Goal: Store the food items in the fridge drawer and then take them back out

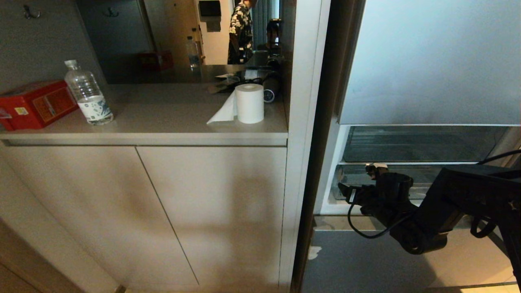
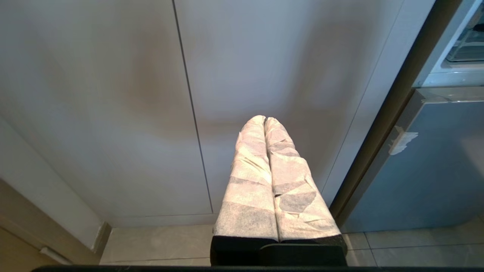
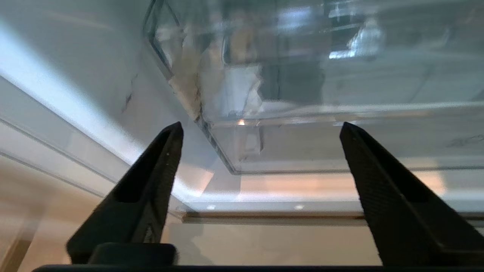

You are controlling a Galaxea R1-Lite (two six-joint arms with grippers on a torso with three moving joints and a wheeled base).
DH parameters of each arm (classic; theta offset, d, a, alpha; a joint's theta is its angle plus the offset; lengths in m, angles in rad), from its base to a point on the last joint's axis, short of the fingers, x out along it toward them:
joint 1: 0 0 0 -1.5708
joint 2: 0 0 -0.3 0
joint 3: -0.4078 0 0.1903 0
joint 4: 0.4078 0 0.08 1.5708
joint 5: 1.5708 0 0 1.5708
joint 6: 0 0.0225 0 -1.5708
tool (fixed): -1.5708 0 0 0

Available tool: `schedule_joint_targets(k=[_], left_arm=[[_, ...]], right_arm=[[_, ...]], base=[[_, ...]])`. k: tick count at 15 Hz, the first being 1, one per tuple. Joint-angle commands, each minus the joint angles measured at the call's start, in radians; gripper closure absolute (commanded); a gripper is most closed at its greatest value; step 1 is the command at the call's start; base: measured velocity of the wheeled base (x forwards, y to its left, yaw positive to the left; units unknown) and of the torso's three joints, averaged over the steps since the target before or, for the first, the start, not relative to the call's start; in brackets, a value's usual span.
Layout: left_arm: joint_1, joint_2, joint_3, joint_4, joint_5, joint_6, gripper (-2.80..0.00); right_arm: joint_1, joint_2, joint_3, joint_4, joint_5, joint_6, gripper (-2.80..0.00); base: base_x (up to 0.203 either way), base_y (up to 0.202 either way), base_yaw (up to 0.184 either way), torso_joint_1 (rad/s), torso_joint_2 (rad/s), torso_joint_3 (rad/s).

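Note:
The fridge drawer (image 3: 332, 83), clear plastic with torn white tape (image 3: 189, 87) on its front corner, fills the far part of the right wrist view. My right gripper (image 3: 261, 126) is open and empty, just short of that corner. In the head view it (image 1: 344, 191) reaches low into the fridge at the right, in front of the clear drawers. The food items are out of view. My left gripper (image 2: 264, 119) is shut, its white-wrapped fingers pointing at the cabinet doors (image 2: 113, 113); that arm is outside the head view.
A second clear drawer (image 3: 321, 147) sits above the taped one. A counter (image 1: 163, 118) left of the fridge carries a water bottle (image 1: 87, 93), a red box (image 1: 34, 103) and a paper roll (image 1: 249, 102). A person (image 1: 241, 30) shows in the mirror.

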Motion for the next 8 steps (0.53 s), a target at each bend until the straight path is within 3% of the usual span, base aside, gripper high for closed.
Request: schedule_joint_targets(k=[1, 8], left_arm=[[0.0, -0.002, 0.0, 0.0, 0.0, 0.0, 0.0], [0.0, -0.002, 0.0, 0.0, 0.0, 0.0, 0.0]], right_arm=[[0.0, -0.001, -0.004, -0.015, -0.001, 0.001, -2.8], [0.022, 0.026, -0.052, -0.013, -0.004, 0.0, -2.8]], base=[[0.0, 0.0, 0.0, 0.0, 0.0, 0.0], [0.0, 0.0, 0.0, 0.0, 0.0, 0.0]])
